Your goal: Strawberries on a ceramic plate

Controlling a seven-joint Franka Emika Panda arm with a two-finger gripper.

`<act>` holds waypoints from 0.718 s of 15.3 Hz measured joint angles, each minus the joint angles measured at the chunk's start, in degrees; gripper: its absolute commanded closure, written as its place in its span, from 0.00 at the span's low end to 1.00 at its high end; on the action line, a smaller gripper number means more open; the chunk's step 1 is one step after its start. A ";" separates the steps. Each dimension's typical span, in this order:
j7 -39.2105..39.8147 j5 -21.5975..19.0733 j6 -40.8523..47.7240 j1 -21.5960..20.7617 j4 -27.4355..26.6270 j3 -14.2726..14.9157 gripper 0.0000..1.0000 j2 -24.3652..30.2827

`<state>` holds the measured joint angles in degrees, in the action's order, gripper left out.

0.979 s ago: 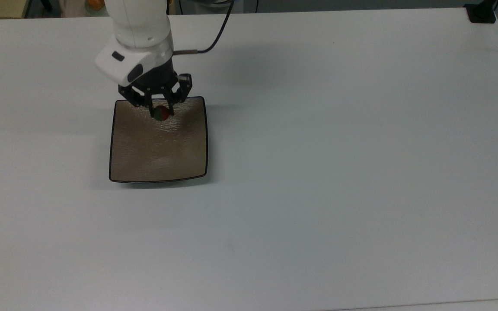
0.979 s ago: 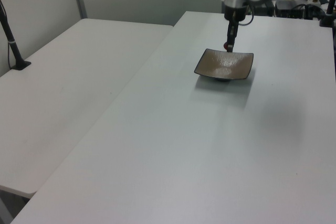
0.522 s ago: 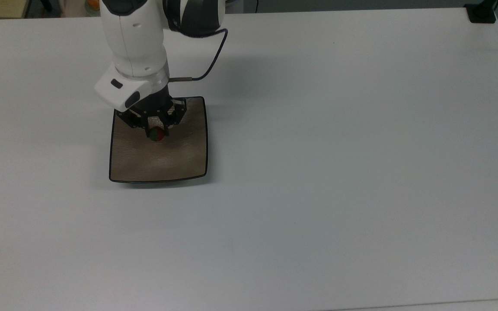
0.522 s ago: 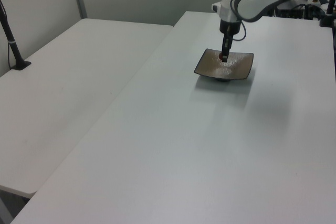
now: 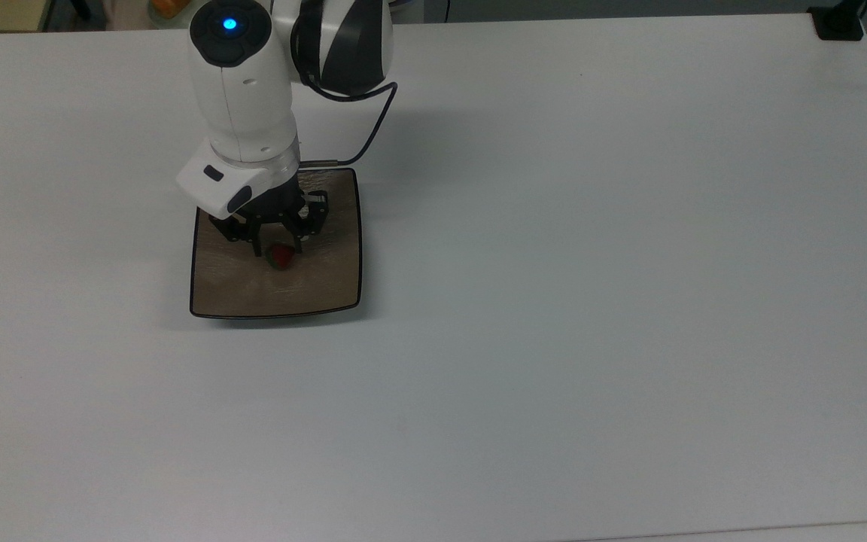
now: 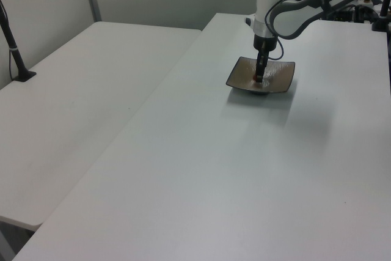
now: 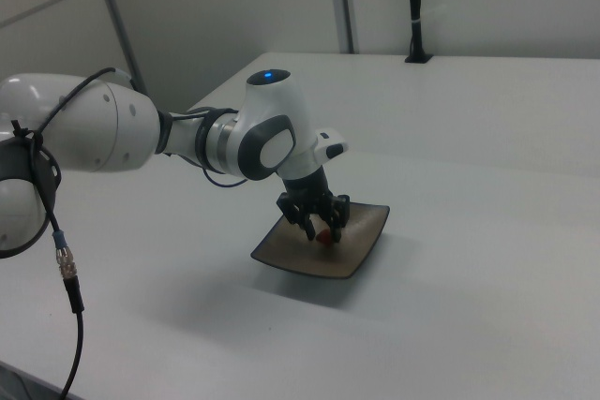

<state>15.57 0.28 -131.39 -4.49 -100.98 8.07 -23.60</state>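
The small dark red strawberry with a green cap [image 5: 281, 257] sits between the fingertips of the black two-finger tool [image 5: 278, 251], which is opening around it, low over the middle of the square glossy tan-brown ceramic plate [image 5: 326, 282]. The plate lies on the white tabletop [image 5: 591, 301] toward its far-left corner in the top view. The white arm [image 5: 241, 98] points straight down, a blue light glowing on top

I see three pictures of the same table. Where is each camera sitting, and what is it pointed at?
Top view: high above, looking down on the white table; the arm's white wrist and hand show over the ceramic plate.
Left view: raised at the table's near end, looking along it; the arm reaches in from the left view's upper right.
Right view: low beside the table, close; most of the arm shows.
All three share the plate, the hand and the strawberry.
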 measured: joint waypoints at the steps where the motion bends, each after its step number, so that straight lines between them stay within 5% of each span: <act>1: 0.00 0.00 0.00 0.00 0.01 0.00 0.00 0.01; 7: -0.34 0.00 1.16 -0.04 0.47 0.00 0.00 1.80; 11: -2.58 -0.02 10.41 -0.15 1.81 -0.06 0.00 7.97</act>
<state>12.99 0.26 -120.97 -4.64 -99.17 8.01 -15.63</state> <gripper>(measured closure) 0.000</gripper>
